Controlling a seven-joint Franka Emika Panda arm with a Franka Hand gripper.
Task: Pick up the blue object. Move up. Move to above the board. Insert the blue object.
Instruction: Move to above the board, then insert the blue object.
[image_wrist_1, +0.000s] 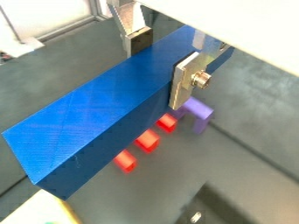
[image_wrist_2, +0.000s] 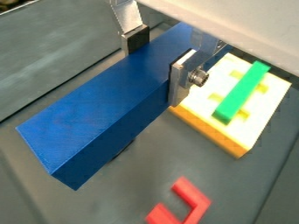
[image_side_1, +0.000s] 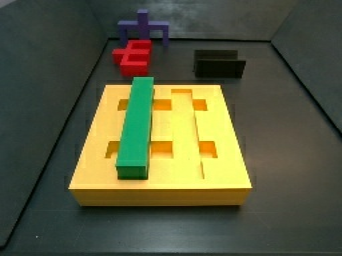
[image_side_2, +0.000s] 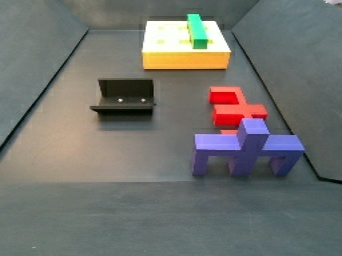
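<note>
My gripper (image_wrist_1: 162, 63) is shut on the blue object (image_wrist_1: 105, 114), a long plain blue bar, near its middle; it is held in the air, level. Both wrist views show this (image_wrist_2: 159, 61), with a silver finger on each long side of the bar (image_wrist_2: 105, 122). The board (image_wrist_2: 212, 133), a yellow grooved block, lies below and to one side of the bar. It also shows in both side views (image_side_1: 160, 192) (image_side_2: 181, 62). Neither the gripper nor the blue bar shows in the side views.
A green bar (image_side_1: 136, 125) lies in one groove of the board (image_wrist_2: 239, 92) (image_side_2: 198, 30). A red piece (image_side_1: 132, 57) (image_side_2: 234, 105) and a purple T-shaped piece (image_side_1: 144, 25) (image_side_2: 247, 150) stand on the floor. The fixture (image_side_1: 219, 64) (image_side_2: 124, 97) stands nearby. Dark walls surround the floor.
</note>
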